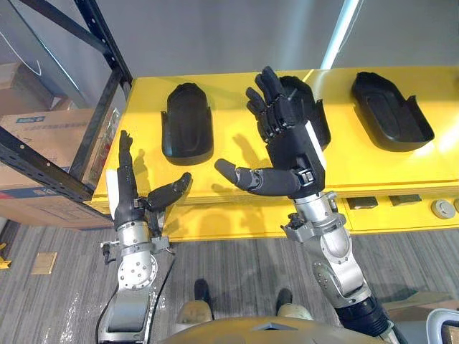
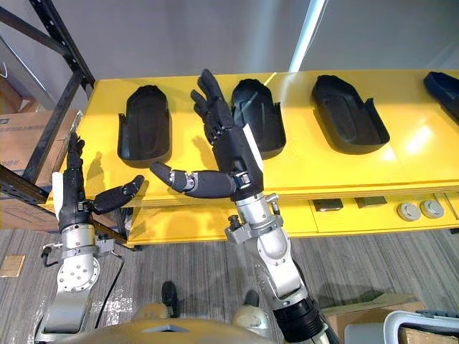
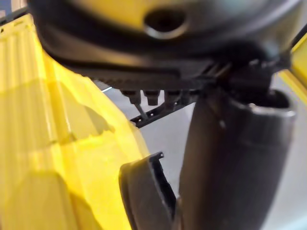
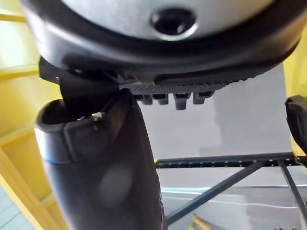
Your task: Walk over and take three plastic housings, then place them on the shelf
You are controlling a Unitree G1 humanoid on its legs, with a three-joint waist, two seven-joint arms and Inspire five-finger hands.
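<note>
Across the frame's middle, three housings (image 1: 187, 123) sit on the yellow desk (image 1: 237, 154). The right hand (image 1: 290, 140) spreads wide over the centre one (image 2: 259, 118), likely to grasp it. The left hand (image 1: 125, 193), lower left, is also spread.

Left hand (image 1: 129, 193) and right hand (image 1: 290, 147), fingers straight

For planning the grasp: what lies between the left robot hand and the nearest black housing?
Bare yellow table, in the left eye view, separates the open left robot hand from that housing.
</note>
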